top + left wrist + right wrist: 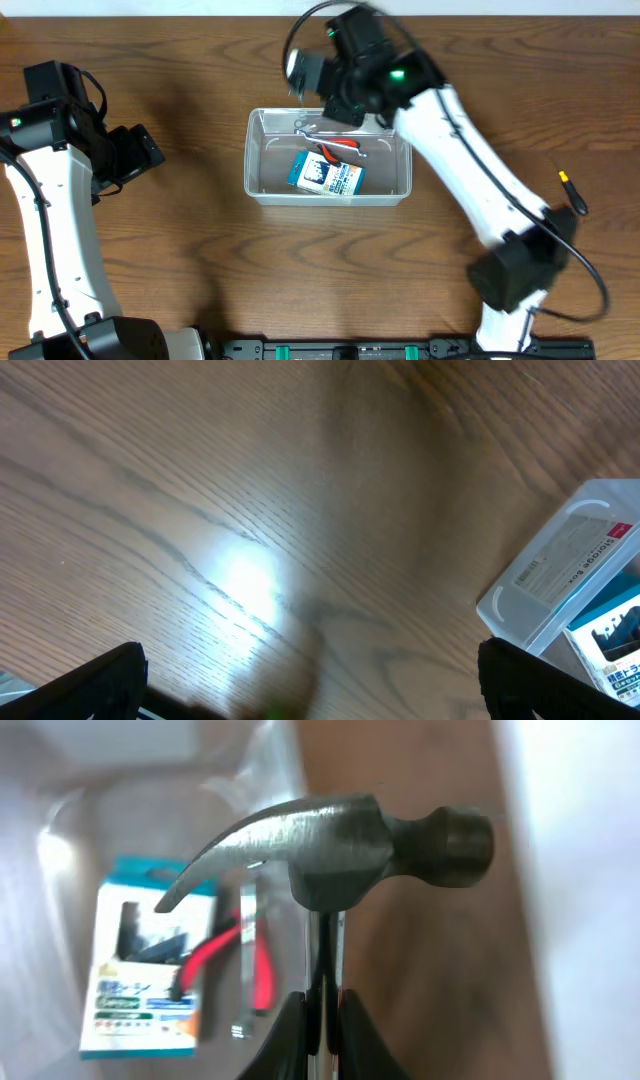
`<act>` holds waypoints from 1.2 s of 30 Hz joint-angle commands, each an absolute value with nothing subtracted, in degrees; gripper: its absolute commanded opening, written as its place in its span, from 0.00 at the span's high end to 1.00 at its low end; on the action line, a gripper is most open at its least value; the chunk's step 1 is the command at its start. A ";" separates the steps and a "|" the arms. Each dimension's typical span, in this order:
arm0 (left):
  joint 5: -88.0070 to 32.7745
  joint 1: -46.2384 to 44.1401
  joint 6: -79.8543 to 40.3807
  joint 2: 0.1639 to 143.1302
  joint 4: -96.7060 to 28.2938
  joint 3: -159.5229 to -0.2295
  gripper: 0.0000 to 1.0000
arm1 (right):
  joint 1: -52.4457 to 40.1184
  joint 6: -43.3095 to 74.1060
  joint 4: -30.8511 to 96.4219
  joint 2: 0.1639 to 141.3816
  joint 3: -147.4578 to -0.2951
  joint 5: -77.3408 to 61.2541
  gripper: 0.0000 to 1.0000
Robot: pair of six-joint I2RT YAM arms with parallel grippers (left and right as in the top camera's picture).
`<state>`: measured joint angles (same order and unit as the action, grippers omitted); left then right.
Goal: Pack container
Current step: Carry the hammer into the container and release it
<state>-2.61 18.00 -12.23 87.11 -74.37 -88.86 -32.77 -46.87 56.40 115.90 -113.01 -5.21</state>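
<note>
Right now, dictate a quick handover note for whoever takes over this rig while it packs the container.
Left hand: open, empty, over the table to the left of the container.
Right hand: shut on the hammer, held above the container's far edge.
Done: the blue-and-white box and red-handled pliers lie inside the container.
Left: lower and release the hammer inside. A small yellow-tipped tool on the table at the right probably goes in next.
</note>
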 commanded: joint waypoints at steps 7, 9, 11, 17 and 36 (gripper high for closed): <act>-2.50 18.20 -12.78 87.22 -74.61 -89.49 0.02 | -34.26 -51.88 61.17 128.18 -113.51 -11.22 0.99; -2.50 18.20 -12.78 87.22 -74.61 -89.49 0.02 | -34.26 -51.90 61.08 128.86 -113.51 -11.22 0.99; -2.50 18.20 -12.78 87.22 -74.59 -89.49 0.02 | -34.24 -51.90 61.10 129.12 -113.51 -11.18 0.88; -2.52 18.20 -12.78 87.22 -74.61 -89.49 0.02 | -34.15 -51.22 61.36 128.99 -113.54 -10.94 0.29; -2.50 18.20 -12.75 87.22 -74.54 -89.49 0.02 | -3.20 -31.68 66.76 99.20 -115.66 5.85 0.08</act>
<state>-2.61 18.00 -12.23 87.11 -74.39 -88.86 -12.56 -37.56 64.53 101.65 -115.63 4.45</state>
